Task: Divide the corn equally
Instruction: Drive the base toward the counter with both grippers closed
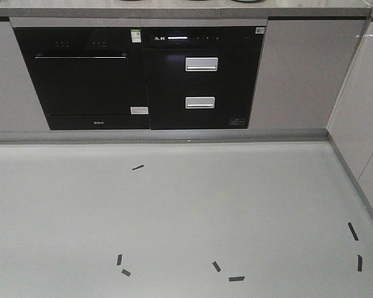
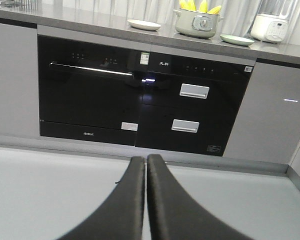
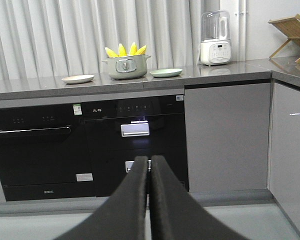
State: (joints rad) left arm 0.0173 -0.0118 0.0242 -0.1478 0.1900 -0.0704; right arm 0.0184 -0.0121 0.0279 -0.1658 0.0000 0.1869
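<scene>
Both sets of jaws together, gripping nothing; corn [image 3: 122, 50] stands in pot [image 3: 137, 68].

You're facing a black oven [image 1: 81, 81] and drawer unit [image 1: 202, 81] set under a grey counter [image 3: 240, 70]. Grey cabinets [image 3: 225, 135] to your right, white curtains [image 3: 50, 35] behind the counter. Pale grey floor [image 1: 174, 211], glossy, with short black tape marks [image 1: 138, 167] scattered on it.

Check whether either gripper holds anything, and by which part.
Nothing is held. The left gripper and right gripper are shut empty; the corn stands in the pot.
</scene>
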